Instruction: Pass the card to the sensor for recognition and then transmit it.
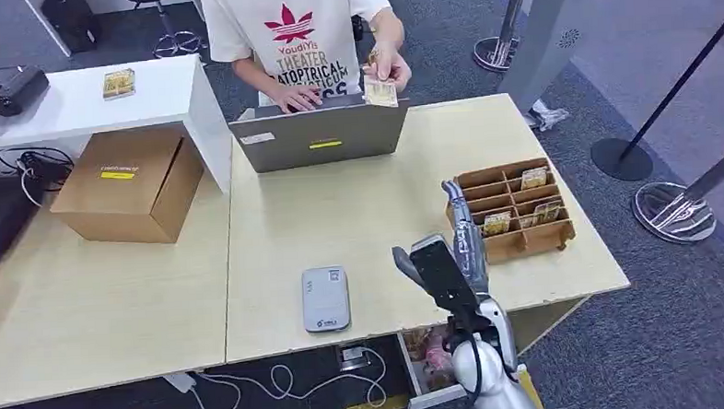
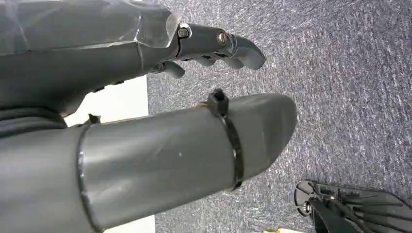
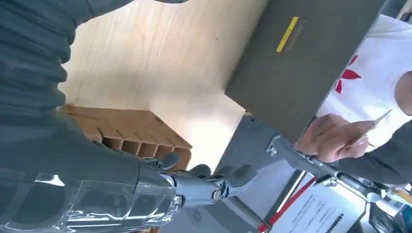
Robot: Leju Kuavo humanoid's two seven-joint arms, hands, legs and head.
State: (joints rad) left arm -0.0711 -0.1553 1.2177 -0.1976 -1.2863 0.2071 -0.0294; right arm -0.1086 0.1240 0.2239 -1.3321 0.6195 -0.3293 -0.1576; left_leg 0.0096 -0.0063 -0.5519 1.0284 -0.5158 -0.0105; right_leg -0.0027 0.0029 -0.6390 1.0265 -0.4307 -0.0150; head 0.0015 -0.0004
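Right robot hand [image 1: 459,232] empty, fingers apart, above wooden table [image 1: 359,214]; grey carpet [image 1: 667,90].

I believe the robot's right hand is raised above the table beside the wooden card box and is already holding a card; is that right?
Not quite: the right hand is raised beside the wooden card box, but it holds nothing, as the head view shows. A person's hand holds a card behind the laptop.

Head view: high, looking forward and down over the counter [image 1: 359,214]. Right wrist view: close behind the right hand [image 3: 204,187], sharing laptop [image 1: 318,137] and wooden tray [image 1: 511,207]. Left wrist view: close, facing carpet [image 2: 350,87].
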